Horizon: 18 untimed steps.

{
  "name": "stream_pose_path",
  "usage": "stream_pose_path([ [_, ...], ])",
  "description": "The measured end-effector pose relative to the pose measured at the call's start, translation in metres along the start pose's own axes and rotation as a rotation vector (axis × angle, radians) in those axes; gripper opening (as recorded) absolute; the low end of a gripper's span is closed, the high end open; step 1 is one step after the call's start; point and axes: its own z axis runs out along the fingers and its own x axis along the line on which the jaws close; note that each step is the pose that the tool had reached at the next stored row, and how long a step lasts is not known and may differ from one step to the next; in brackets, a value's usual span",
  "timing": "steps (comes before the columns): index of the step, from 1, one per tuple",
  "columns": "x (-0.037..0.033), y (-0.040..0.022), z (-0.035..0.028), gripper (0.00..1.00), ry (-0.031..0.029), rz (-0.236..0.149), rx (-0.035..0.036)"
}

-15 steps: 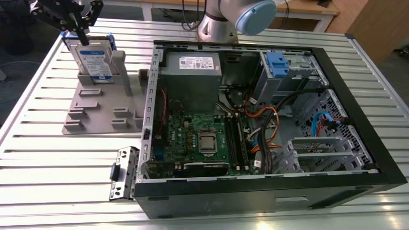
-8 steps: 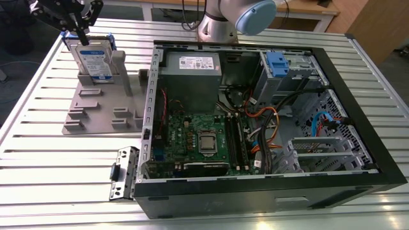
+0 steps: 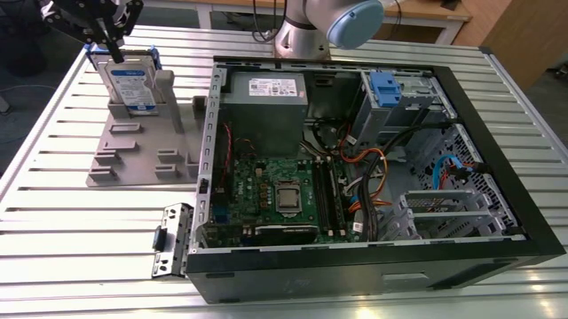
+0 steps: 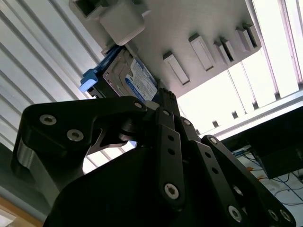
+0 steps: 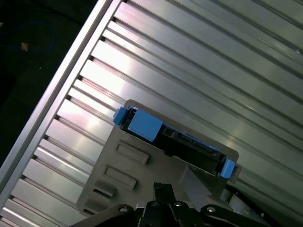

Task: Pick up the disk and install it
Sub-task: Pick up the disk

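Note:
The disk [image 3: 132, 81] stands upright on its edge in the grey slotted stand [image 3: 142, 156] at the exterior view's upper left, its white-and-blue label facing forward. My gripper [image 3: 113, 53] hangs just above the disk's top edge, its black fingers drawn together to a point with nothing between them. In the first wrist view the disk [image 5: 175, 138] shows edge-on with its blue side rails, a little beyond my fingertips [image 5: 163, 190]. In the second wrist view the fingers [image 4: 163, 101] point at the disk [image 4: 137, 78] in the stand [image 4: 189, 28].
An open computer case [image 3: 497, 193] lies on the slatted aluminium table [image 3: 53, 212], to the stand's right in the exterior view. Inside are a grey metal box [image 3: 265, 109], a green board [image 3: 284, 196], loose cables and a blue bay bracket [image 3: 384, 86]. The arm's base [image 3: 306, 36] stands behind.

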Motion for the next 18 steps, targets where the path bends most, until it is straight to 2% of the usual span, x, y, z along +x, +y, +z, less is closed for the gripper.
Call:
stream_pose_path([
  [18,0.0000,0.0000,0.0000,0.10,0.0019,-0.114,-0.0031],
])
